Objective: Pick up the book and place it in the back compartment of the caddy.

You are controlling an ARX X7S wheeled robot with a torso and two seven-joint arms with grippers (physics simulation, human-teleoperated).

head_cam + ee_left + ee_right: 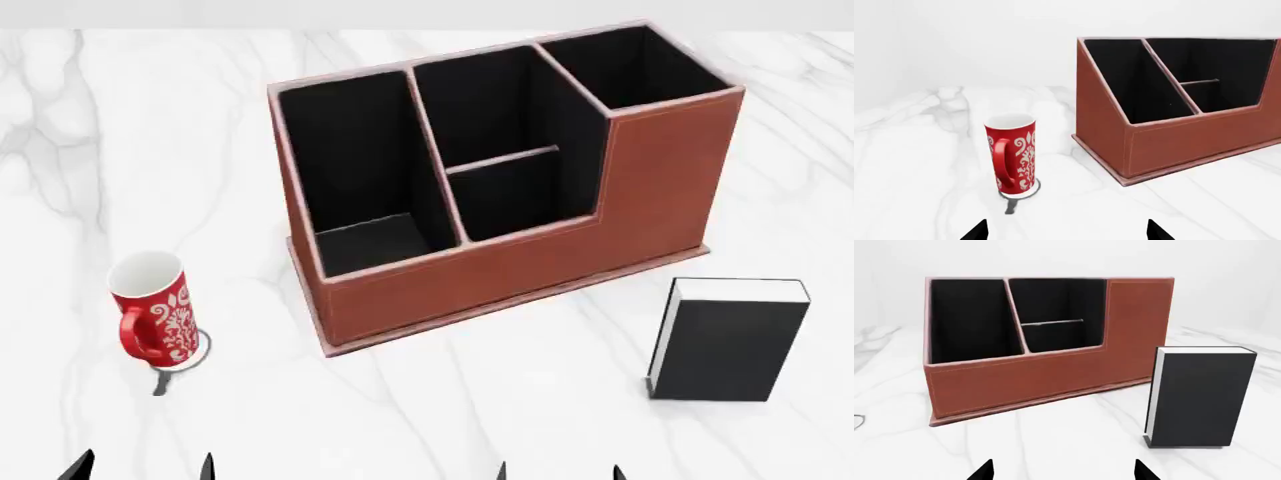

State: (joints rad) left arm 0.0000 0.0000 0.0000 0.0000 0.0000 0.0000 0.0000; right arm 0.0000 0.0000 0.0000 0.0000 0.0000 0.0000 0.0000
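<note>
Item: the book (730, 345), small thick hardcover, plain black cover, white page edges along its top; stood upright on the white marbled table (534, 420) at about four o'clock from the caddy (534, 265), just beside its base rim but apart from it, untouched. Progress: nothing done; grasp, lift and placement all remained. The back compartment (487, 110), black-lined, held nothing visible. The caddy was reddish-brown stitched leather, four cells, stepped wall. A red patterned mug (154, 310) stood at eight o'clock from the caddy, well apart. The right gripper (558, 472) was low before the book, jaws apart, holding nothing; the left gripper (144, 468) likewise, jaws apart, near the mug.
</note>
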